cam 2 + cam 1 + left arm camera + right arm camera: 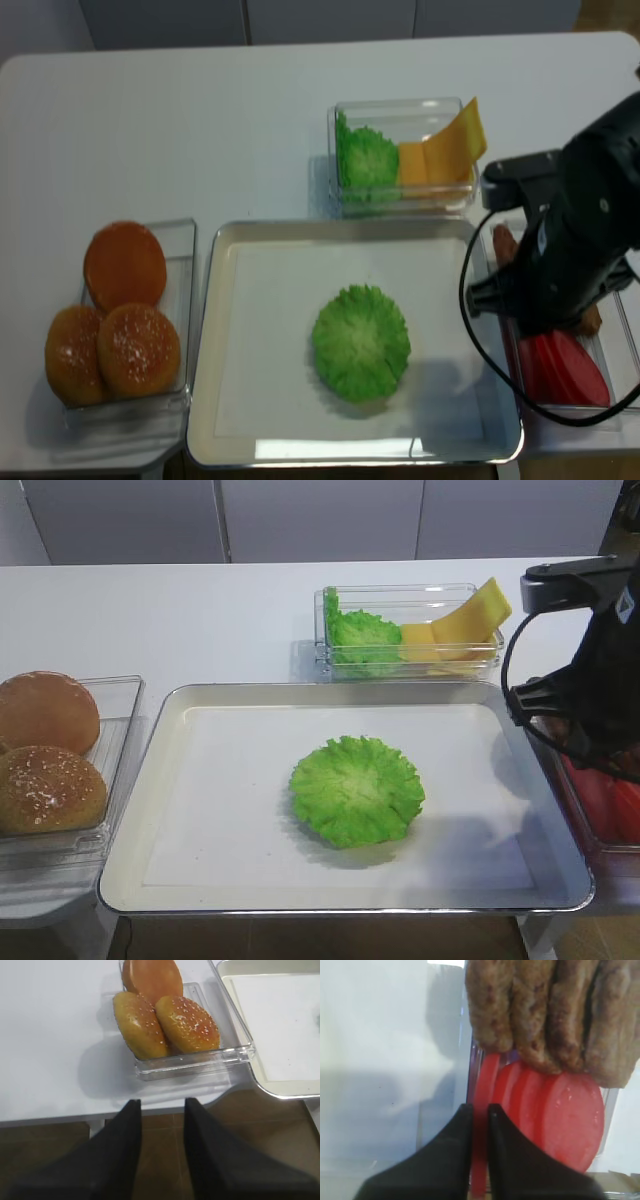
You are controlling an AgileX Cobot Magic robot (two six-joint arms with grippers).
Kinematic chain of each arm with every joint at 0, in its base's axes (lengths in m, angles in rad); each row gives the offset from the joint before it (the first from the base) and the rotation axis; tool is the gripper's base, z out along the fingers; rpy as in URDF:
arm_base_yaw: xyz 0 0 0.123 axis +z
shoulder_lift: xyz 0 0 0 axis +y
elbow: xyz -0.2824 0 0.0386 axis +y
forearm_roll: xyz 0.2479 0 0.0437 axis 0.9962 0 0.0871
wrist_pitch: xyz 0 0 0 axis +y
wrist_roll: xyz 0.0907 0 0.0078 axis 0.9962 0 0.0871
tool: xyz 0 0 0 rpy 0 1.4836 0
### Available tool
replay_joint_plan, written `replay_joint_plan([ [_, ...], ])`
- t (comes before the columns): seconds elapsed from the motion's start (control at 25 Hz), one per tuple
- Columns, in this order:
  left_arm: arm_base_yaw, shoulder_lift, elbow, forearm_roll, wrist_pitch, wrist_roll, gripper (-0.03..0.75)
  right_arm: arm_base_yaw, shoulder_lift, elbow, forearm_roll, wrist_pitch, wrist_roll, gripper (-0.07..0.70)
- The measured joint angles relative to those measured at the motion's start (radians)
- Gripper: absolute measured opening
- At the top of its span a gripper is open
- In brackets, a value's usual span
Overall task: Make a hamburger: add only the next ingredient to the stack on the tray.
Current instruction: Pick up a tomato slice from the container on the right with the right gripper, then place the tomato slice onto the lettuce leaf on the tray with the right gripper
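Note:
The green lettuce leaf (357, 789) (360, 342) lies flat on the white liner of the silver tray (150, 742) (204, 340). In the right wrist view my right gripper (480, 1108) is shut on the rim of one upright red tomato slice (488, 1074). That slice stands at the left end of a row of red slices (570, 1120), inside a clear box. In the high views the right arm (590, 700) (575, 250) hangs over that box and hides the jaws. My left gripper (161, 1102) is open and empty, off the table's front edge.
Brown patties (550, 1010) lean behind the tomato slices in the same box (560, 368). A clear box of lettuce and yellow cheese (470, 620) stands behind the tray. A box of buns (45, 750) (170, 1025) sits left of the tray.

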Motion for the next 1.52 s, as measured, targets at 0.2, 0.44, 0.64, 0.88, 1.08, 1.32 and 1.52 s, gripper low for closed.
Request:
replay_joint_plan([
  [0.2, 0.000, 0.000, 0.000, 0.000, 0.000, 0.000, 0.216, 0.000, -0.077, 0.000, 0.002, 0.021, 0.000, 0.055],
  [0.44, 0.000, 0.000, 0.000, 0.000, 0.000, 0.000, 0.216, 0.002, -0.198, -0.029, 0.006, 0.068, -0.008, 0.055],
  [0.64, 0.000, 0.000, 0.000, 0.000, 0.000, 0.000, 0.216, 0.069, -0.252, -0.130, -0.001, 0.112, -0.019, 0.055],
  [0.88, 0.000, 0.000, 0.000, 0.000, 0.000, 0.000, 0.216, 0.240, -0.216, -0.214, -0.044, 0.107, 0.010, 0.055],
  [1.08, 0.000, 0.000, 0.000, 0.000, 0.000, 0.000, 0.216, 0.355, -0.090, -0.220, -0.098, 0.026, 0.034, 0.055],
  [1.32, 0.000, 0.000, 0.000, 0.000, 0.000, 0.000, 0.216, 0.430, 0.068, -0.220, -0.172, -0.074, 0.043, 0.055],
  [1.52, 0.000, 0.000, 0.000, 0.000, 0.000, 0.000, 0.216, 0.448, 0.132, -0.220, -0.208, -0.095, 0.047, 0.055],
])
